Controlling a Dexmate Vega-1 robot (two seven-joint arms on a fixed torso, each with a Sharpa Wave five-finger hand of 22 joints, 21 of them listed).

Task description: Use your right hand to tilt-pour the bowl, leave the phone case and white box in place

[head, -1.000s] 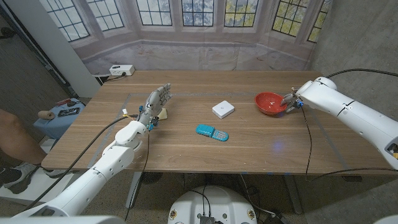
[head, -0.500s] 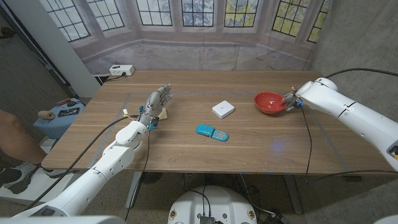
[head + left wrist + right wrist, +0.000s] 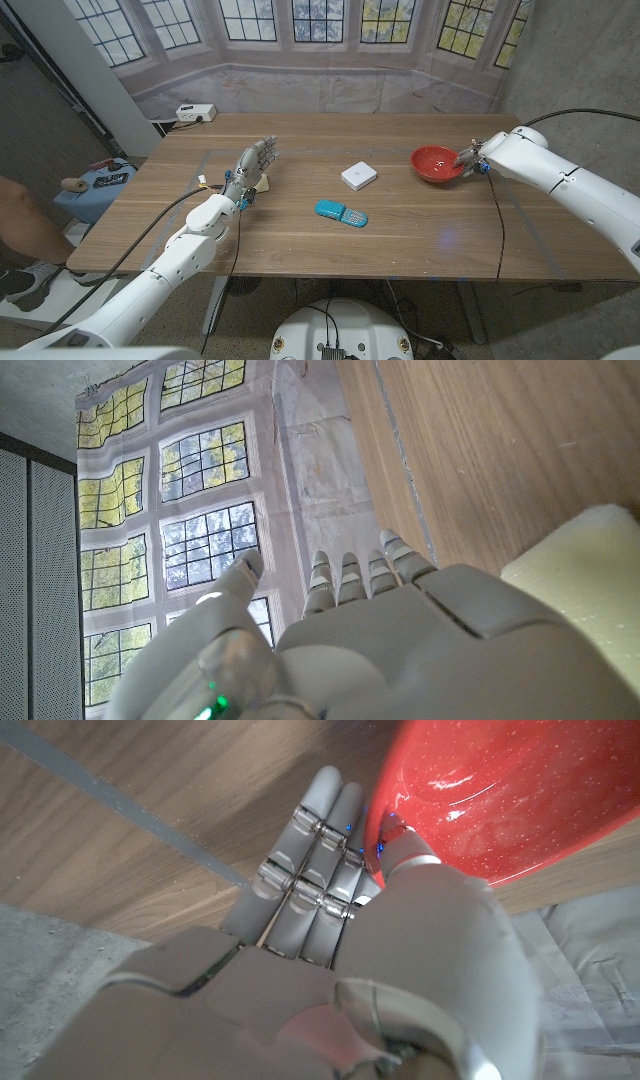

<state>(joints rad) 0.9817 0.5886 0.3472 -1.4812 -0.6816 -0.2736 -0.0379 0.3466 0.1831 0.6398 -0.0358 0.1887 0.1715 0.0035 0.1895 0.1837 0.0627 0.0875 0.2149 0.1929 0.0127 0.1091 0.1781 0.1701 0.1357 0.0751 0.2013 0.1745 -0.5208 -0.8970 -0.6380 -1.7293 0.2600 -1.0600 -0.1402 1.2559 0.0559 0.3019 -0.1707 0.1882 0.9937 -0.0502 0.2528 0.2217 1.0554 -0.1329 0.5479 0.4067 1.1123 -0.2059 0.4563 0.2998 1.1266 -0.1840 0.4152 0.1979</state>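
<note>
Currently, at far left beyond the desk edge, a person's bare leg (image 3: 18, 215) shows beside a blue object on the floor. On the brown wooden desk (image 3: 300, 235), the left robot hand (image 3: 250, 165) stands with its fingers extended and apart, holding nothing; a pale yellow block (image 3: 585, 560) lies just beside it, seen in the left wrist view. A white power strip (image 3: 195, 112) sits at the far left corner of the desk.

Near the middle lies the turquoise oblong phone case (image 3: 341, 213), flat on the wood. Just behind it and slightly right, apart from it, sits the small square white box (image 3: 359, 176).

Further right, the glossy red speckled bowl (image 3: 436, 164) is at the right side of the desk, well apart from the box. The right robot hand (image 3: 470, 158) grips its rim on the right: in the right wrist view the thumb (image 3: 415, 855) sits over the rim inside the bowl (image 3: 500, 790), fingers (image 3: 310, 860) beneath it. From these views I cannot tell whether it is clear of the wood.
</note>
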